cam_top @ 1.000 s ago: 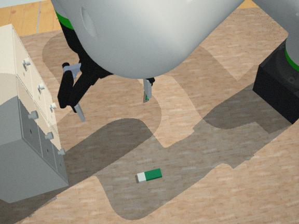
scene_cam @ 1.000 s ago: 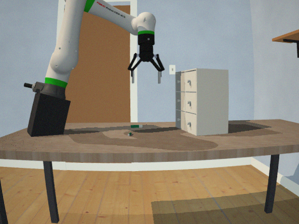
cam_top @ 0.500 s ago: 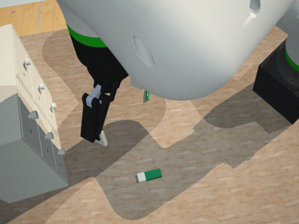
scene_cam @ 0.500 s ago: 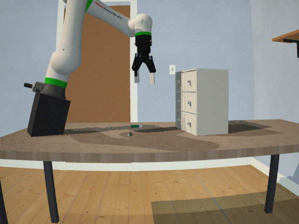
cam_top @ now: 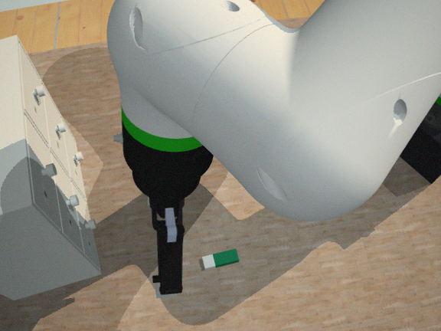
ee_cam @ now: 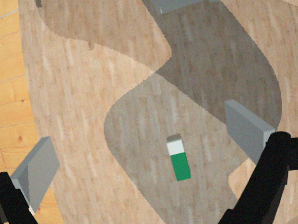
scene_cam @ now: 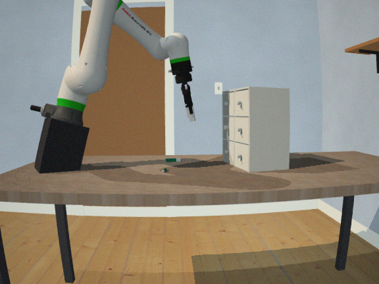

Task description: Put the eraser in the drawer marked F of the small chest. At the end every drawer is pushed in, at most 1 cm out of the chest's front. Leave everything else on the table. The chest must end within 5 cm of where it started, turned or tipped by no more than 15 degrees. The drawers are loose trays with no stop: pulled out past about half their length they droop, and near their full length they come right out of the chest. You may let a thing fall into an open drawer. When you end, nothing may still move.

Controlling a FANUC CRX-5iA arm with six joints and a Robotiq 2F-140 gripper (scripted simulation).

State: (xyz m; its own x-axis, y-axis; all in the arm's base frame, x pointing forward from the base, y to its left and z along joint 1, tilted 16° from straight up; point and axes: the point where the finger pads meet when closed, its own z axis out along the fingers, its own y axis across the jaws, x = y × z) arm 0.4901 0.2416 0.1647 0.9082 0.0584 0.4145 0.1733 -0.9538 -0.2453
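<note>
White chest [cam_top: 11, 92] [scene_cam: 269, 128], its drawers [cam_top: 46, 191] [scene_cam: 241, 129] seemingly shut, contents hidden.

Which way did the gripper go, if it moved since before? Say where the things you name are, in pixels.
Yes. In the top view, the gripper [cam_top: 169, 293] [scene_cam: 191, 116] [ee_cam: 138, 135] moved down the picture, closer to the eraser [cam_top: 220, 259] [scene_cam: 173, 160] [ee_cam: 179, 159].
</note>
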